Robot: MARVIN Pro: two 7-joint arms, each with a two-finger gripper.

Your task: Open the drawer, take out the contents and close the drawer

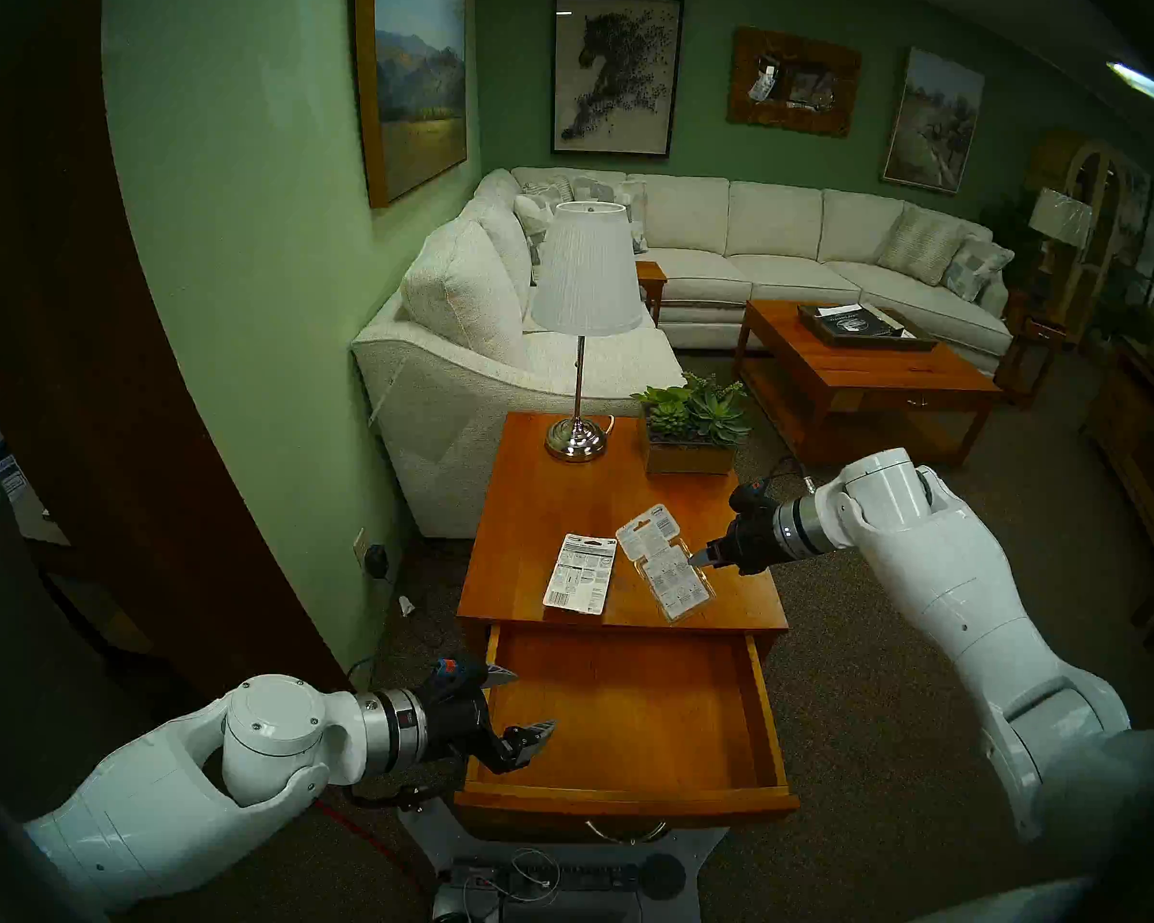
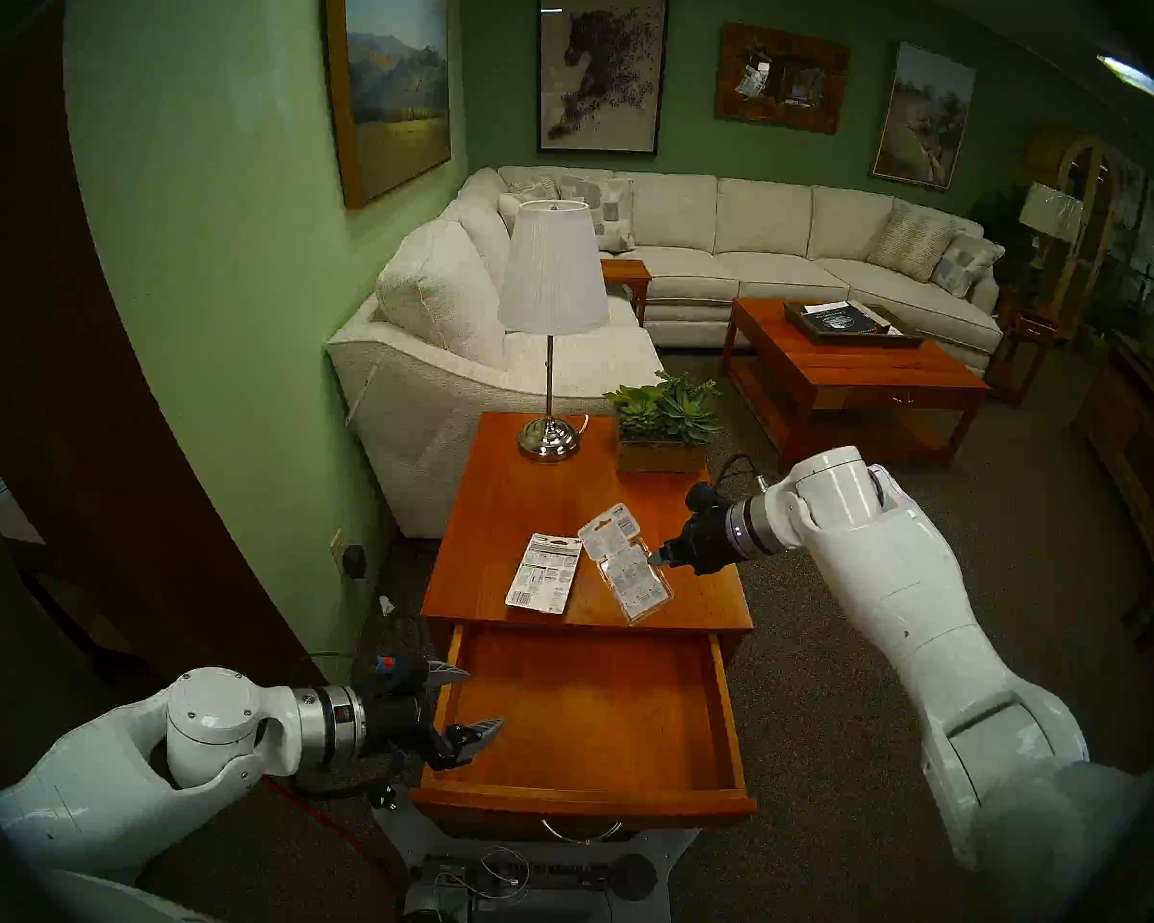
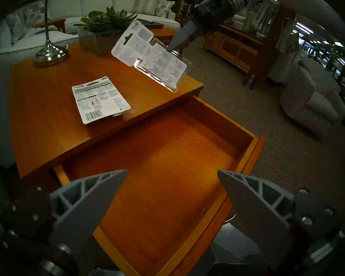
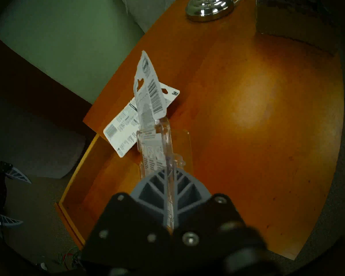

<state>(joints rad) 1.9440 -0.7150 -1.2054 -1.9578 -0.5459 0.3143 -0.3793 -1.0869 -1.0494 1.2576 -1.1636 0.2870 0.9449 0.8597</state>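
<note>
The drawer point(image 1: 634, 708) of the cherry side table point(image 1: 548, 502) stands pulled out, its floor bare and its silver handle point(image 1: 624, 832) at the front. A white 3M card point(image 1: 579, 574) lies flat on the table top. My right gripper point(image 1: 701, 558) is shut on the edge of the clear blister pack point(image 1: 667, 569) and holds it tilted over the table top, right of the card. In the right wrist view the fingers point(image 4: 147, 186) pinch the pack point(image 4: 151, 134). My left gripper point(image 1: 528, 702) is open and empty over the drawer's left side.
A lamp point(image 1: 584, 289) and a succulent planter point(image 1: 691, 429) stand at the back of the table top. A white sofa point(image 1: 454, 342) is behind it, the green wall on the left, and a coffee table point(image 1: 854, 375) far right. My base point(image 1: 561, 882) sits under the drawer front.
</note>
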